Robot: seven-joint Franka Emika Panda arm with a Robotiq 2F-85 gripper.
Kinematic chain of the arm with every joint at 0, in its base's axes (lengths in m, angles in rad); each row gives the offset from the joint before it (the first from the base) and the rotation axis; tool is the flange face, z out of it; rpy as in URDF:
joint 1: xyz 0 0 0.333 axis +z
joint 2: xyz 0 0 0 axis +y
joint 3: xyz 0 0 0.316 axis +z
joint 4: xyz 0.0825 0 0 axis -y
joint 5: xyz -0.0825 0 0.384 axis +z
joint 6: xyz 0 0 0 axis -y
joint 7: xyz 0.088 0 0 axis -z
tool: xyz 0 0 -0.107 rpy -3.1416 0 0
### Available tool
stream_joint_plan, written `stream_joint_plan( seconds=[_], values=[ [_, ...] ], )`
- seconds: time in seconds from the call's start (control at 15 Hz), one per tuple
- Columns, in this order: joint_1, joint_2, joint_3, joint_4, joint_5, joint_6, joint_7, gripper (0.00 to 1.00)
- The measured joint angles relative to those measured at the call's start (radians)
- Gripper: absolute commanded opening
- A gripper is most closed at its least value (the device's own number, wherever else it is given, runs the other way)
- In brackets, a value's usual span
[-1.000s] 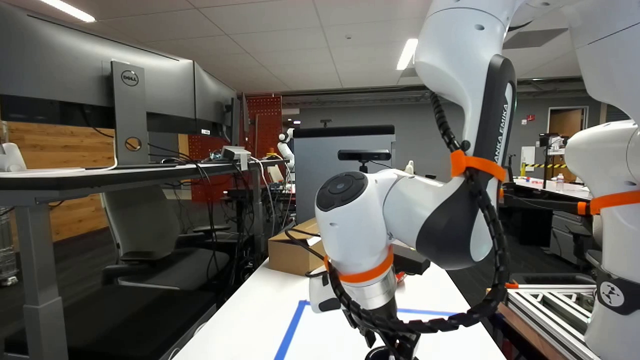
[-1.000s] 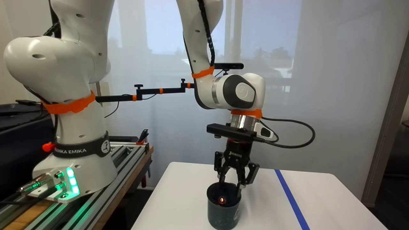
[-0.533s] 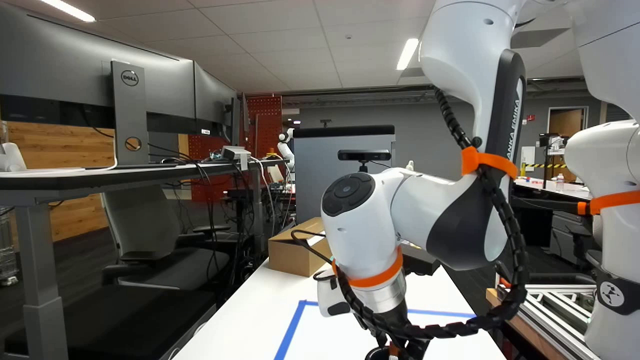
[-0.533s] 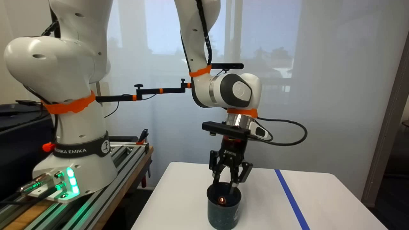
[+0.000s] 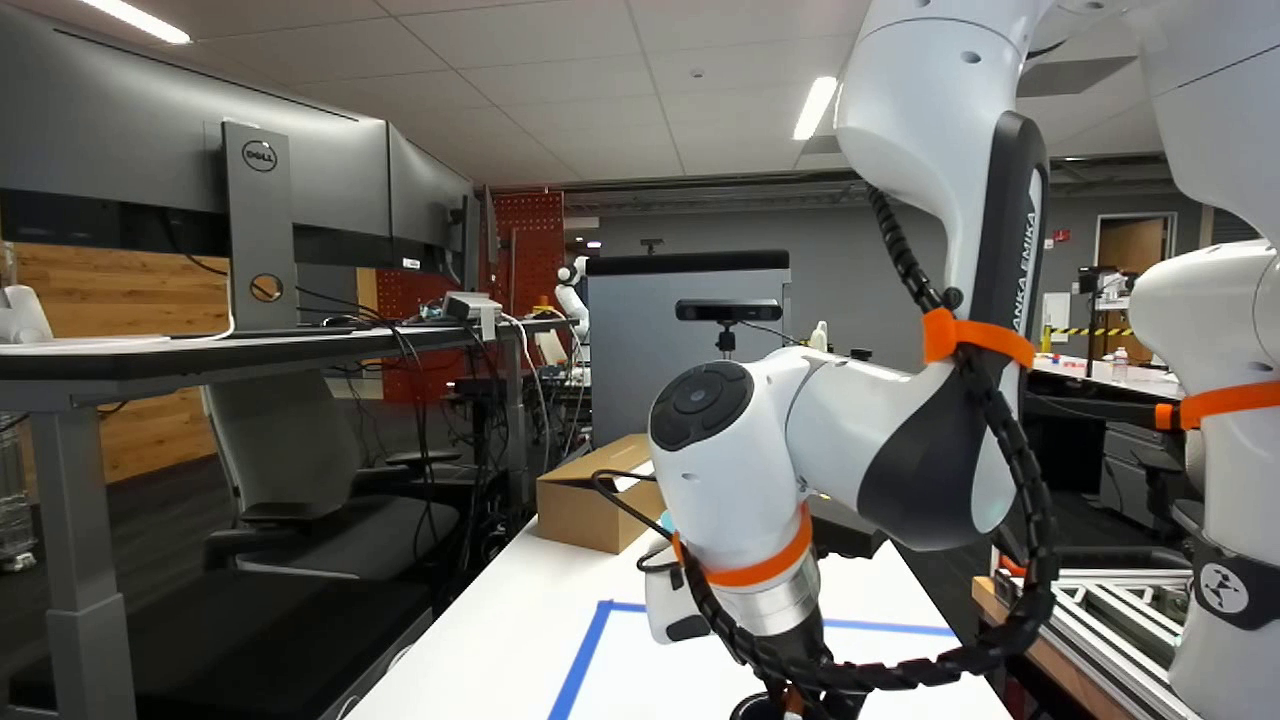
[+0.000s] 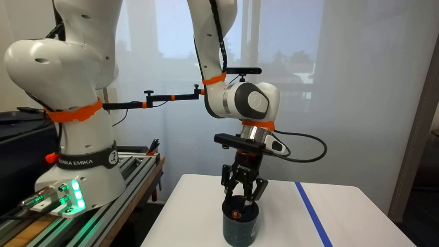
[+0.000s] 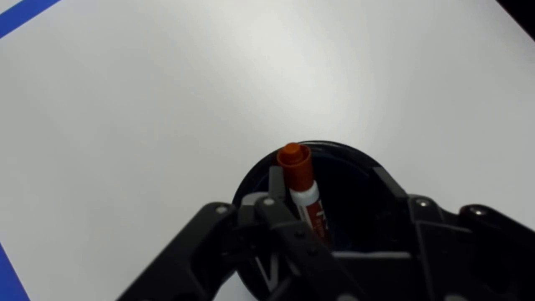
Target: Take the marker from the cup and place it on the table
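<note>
The marker (image 7: 297,173) has an orange-brown cap end, a white band and a dark red label. It stands tilted inside the dark cup (image 6: 238,230), its cap end near the rim; its end also shows in an exterior view (image 6: 235,214). My gripper (image 7: 332,184) is open, its fingers at the cup mouth. The marker lies between the fingers, close beside the left one in the wrist view; I cannot tell whether they touch. The marker's lower part is hidden. The cup stands on the white table (image 6: 195,206); only its rim (image 5: 750,708) shows in an exterior view.
Blue tape (image 6: 312,214) marks the table beside the cup. A cardboard box (image 5: 590,505) stands at the table's far end in an exterior view. The robot's base sits on a grey metal workbench (image 6: 133,185) next to the table. A desk with monitors (image 5: 330,210) stands alongside.
The gripper has shifted toward the robot base, so its fingertips, still at the cup's mouth, are now around the marker. The marker's end has shifted slightly; the cup has not moved.
</note>
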Motion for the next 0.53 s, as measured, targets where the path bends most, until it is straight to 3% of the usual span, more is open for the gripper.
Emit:
stream_joint_plan(
  seconds=[0.53],
  values=[
    [-0.001, 0.019, -0.001, 0.018, 0.000, 0.002, -0.001, 0.58]
  ],
)
